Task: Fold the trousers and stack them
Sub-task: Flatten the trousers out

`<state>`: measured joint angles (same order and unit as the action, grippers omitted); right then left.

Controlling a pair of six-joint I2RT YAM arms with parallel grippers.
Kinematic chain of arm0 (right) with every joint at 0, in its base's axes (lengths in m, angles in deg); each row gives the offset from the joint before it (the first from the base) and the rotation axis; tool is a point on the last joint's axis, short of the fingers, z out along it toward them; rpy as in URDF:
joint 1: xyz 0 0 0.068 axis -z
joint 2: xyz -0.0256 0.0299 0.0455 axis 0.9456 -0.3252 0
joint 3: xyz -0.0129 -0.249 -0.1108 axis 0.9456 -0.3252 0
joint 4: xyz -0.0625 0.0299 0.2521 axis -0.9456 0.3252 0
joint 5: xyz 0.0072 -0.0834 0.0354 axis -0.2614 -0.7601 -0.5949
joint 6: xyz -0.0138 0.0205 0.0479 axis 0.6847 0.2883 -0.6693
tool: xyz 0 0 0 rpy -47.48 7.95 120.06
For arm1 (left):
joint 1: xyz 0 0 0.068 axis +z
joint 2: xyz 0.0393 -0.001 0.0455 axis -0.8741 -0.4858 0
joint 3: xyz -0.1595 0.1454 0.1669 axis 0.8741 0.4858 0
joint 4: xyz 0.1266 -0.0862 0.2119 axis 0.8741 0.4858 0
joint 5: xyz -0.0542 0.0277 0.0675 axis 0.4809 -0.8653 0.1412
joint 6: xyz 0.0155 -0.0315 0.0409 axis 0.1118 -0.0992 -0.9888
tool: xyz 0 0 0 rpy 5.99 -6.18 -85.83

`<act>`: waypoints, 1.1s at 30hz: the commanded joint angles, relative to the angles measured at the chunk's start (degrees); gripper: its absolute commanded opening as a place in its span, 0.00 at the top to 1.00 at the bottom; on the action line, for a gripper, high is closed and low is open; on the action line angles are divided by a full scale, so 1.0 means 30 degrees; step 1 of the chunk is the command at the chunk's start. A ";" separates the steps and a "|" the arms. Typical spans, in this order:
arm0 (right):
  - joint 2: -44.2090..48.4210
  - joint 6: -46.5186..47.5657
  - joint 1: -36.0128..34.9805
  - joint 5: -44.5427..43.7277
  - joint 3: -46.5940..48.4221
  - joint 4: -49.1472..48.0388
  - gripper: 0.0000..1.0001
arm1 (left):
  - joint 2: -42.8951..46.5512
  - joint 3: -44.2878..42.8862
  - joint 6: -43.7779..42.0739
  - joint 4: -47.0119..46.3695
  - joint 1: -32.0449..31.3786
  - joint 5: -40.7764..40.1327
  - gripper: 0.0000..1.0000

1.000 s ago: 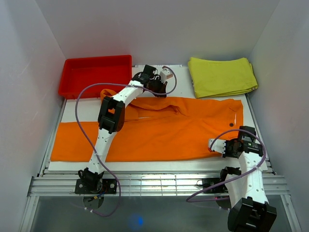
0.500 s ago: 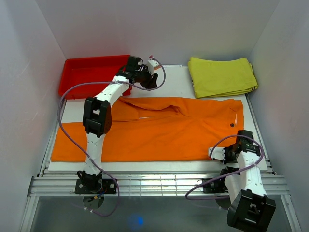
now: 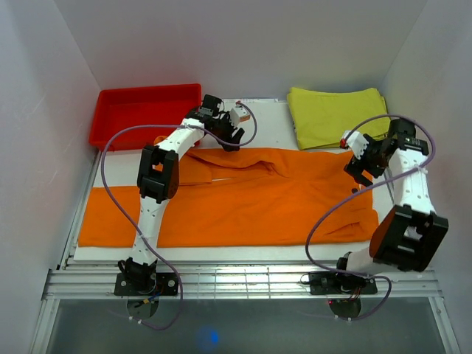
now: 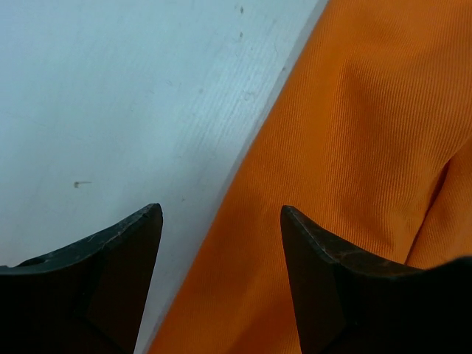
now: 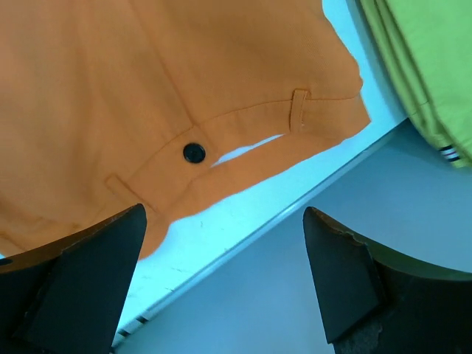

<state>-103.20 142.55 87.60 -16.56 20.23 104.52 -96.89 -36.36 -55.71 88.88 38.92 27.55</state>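
The trousers lie spread along the worktop, reaching nearly from its left edge to its right. The waistband is at the right end and the legs run towards the left edge.

They look light, limp and a little grippy. We expect them to sag and crease wherever they are unsupported. We would therefore pinch them at firm places, such as the waistband corners or the hems. A pinch in the middle of the cloth would probably lift only one layer.

The left claw hangs over the far edge of the fabric, well open, with nothing between its fingers. The right claw hovers above the far corner of the waistband, spread wide and equally bare.

The overhead view gives the whole layout. The red tray sits in the far left corner and the yellow-green folded cloth in the far right. The right wrist view shows the black button, a belt loop and the waistband's open flap. Only the left wrist view shows the ribbed weave of the cloth. It also shows that claw straddling the line where fabric meets bare worktop.
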 commanded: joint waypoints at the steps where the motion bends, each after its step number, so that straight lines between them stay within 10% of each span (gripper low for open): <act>1: -0.3450 -0.5657 -0.0340 0.0353 0.2230 -0.1364 0.07 | 0.0247 0.0004 -0.1083 0.1074 0.0016 0.1294 0.25; 10: -1.1719 -1.0039 -0.0341 0.0170 0.9730 -0.2538 0.04 | -0.0339 0.0444 -0.1786 0.2451 -0.0247 0.1413 0.26; 18: -1.4151 -0.6555 -0.1746 0.0700 0.9709 -0.0525 0.00 | -0.0280 0.1178 -0.1787 0.3183 -0.0277 0.1207 0.53; 25: -1.4593 -0.5264 -0.2157 -0.0061 0.8974 -0.0315 0.43 | -0.0340 0.0008 -0.1436 0.3799 -0.0277 0.0680 1.00; 29: -1.3893 -0.5058 -0.2157 -0.0061 0.9501 0.0125 0.92 | 0.0420 -0.0344 -0.0941 0.3391 -0.0219 0.0359 1.00; 33: -1.2253 -0.4737 -0.2128 0.0406 0.9737 0.0798 0.92 | 0.2263 0.0091 -0.0528 0.2045 0.0016 -0.0373 1.00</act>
<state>-146.72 126.55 80.80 -16.93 47.12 103.43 -98.71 -35.12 -58.73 97.84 38.41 28.08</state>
